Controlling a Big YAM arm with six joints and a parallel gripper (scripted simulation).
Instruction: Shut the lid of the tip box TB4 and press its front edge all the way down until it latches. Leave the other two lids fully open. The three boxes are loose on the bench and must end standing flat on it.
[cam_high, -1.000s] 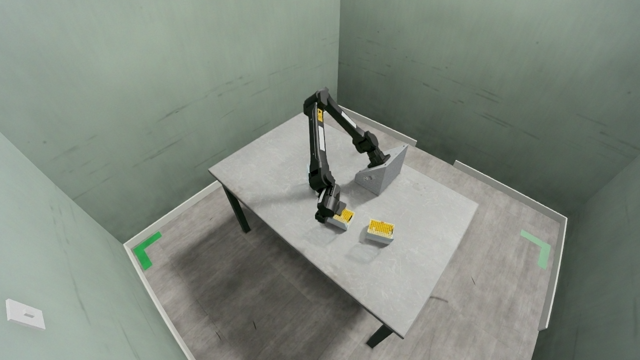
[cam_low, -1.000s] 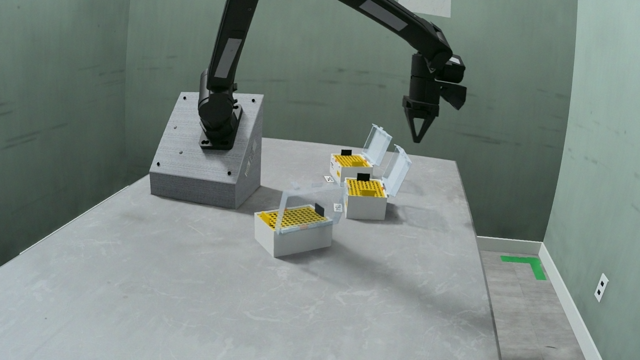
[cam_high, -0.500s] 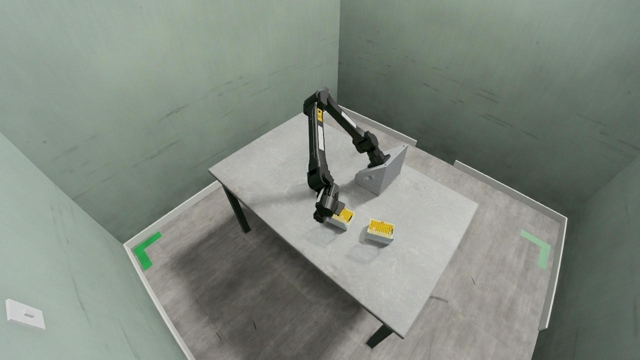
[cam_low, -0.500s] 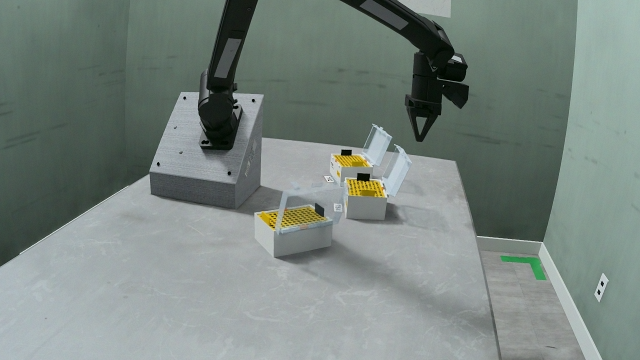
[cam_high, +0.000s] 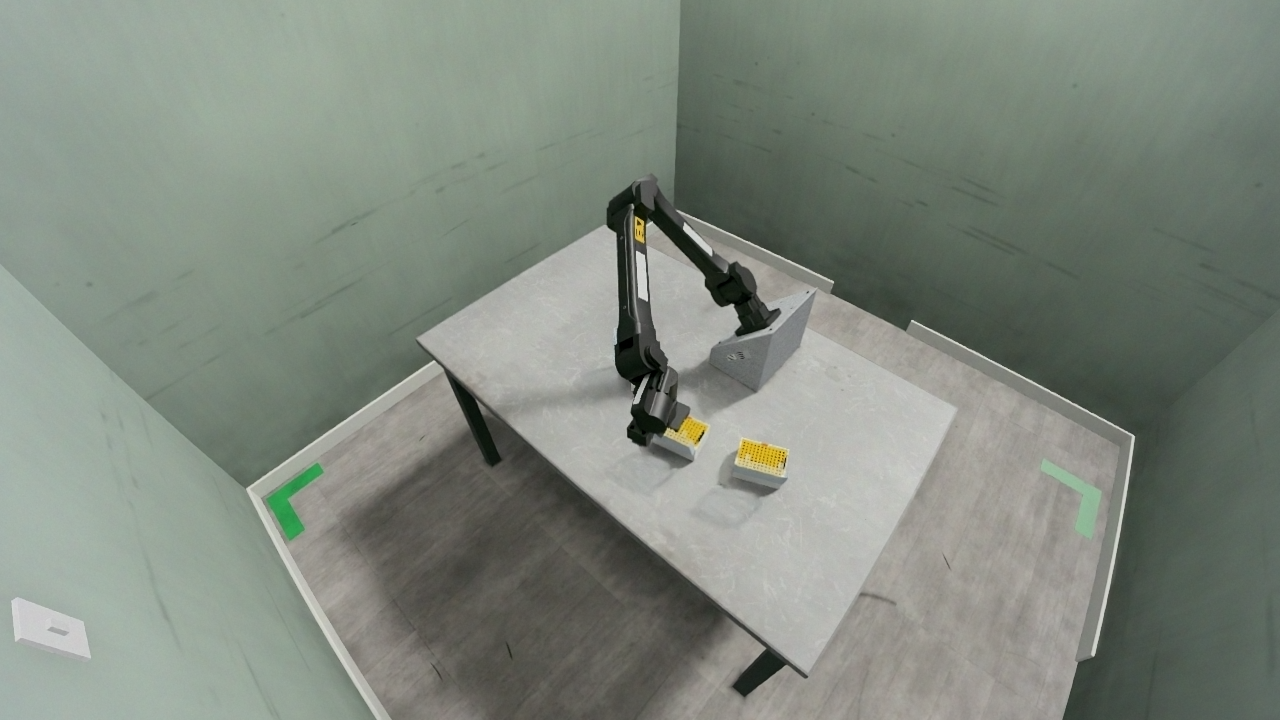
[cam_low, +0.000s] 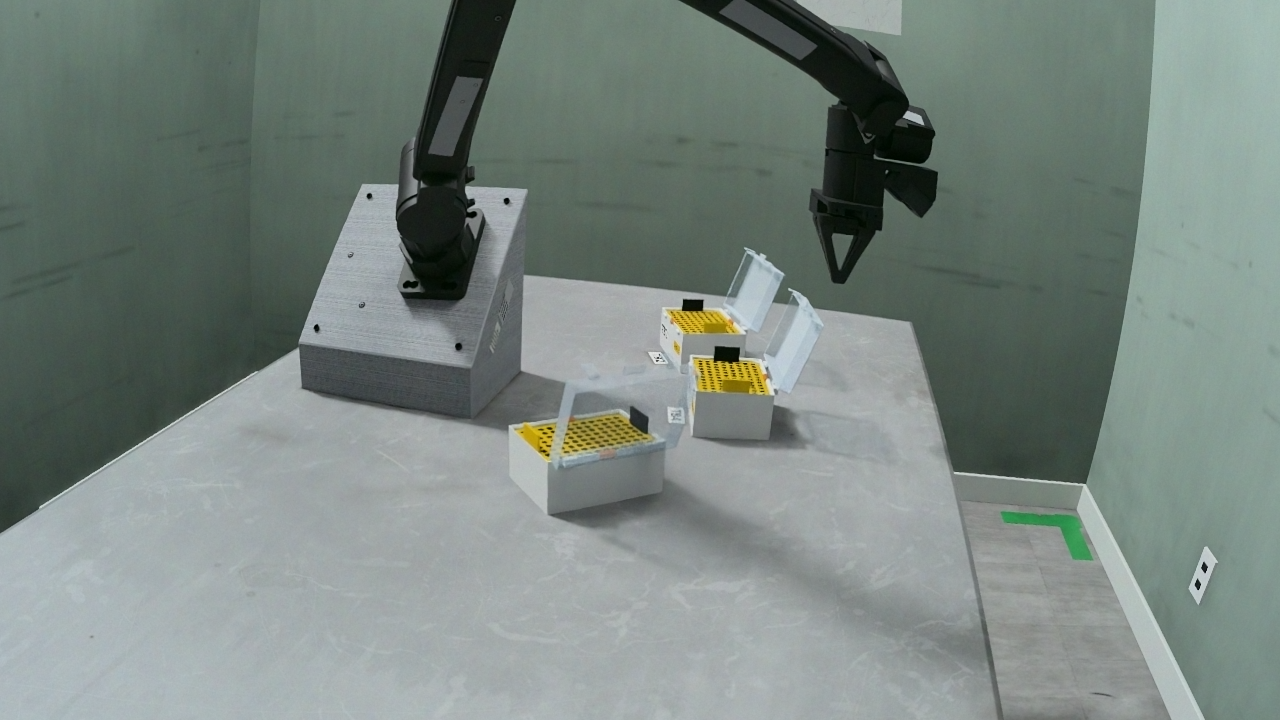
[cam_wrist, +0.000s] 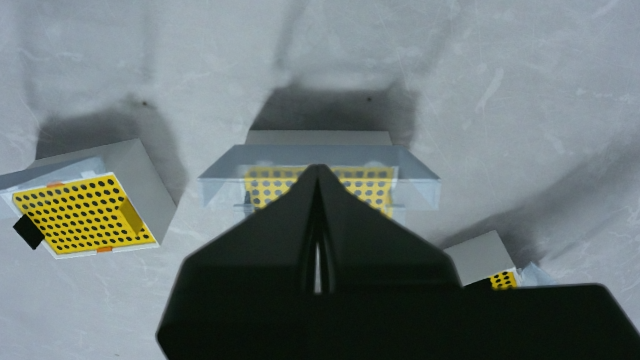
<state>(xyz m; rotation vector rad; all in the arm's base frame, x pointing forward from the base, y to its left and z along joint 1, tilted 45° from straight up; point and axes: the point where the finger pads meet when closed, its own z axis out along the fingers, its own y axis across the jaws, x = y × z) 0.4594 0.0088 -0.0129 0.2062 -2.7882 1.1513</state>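
Three white tip boxes with yellow racks stand flat on the grey bench. In the exterior view they are the near box (cam_low: 586, 466), the middle box (cam_low: 732, 400) and the far box (cam_low: 700, 331). All three clear lids are raised; the middle lid (cam_low: 793, 340) and the far lid (cam_low: 751, 288) lean to the right. I cannot read which box is TB4. My gripper (cam_low: 840, 273) is shut and empty, well above the bench, up and right of those two lids, touching nothing. In the wrist view its tip (cam_wrist: 318, 172) is over one box's lid (cam_wrist: 320, 162).
The arm's grey wedge base (cam_low: 416, 300) stands at the back left. The bench's right edge (cam_low: 948, 465) runs close to the boxes. Small white tags (cam_low: 676, 414) lie on the bench beside the boxes. In the top view the arm (cam_high: 637, 295) hides one box.
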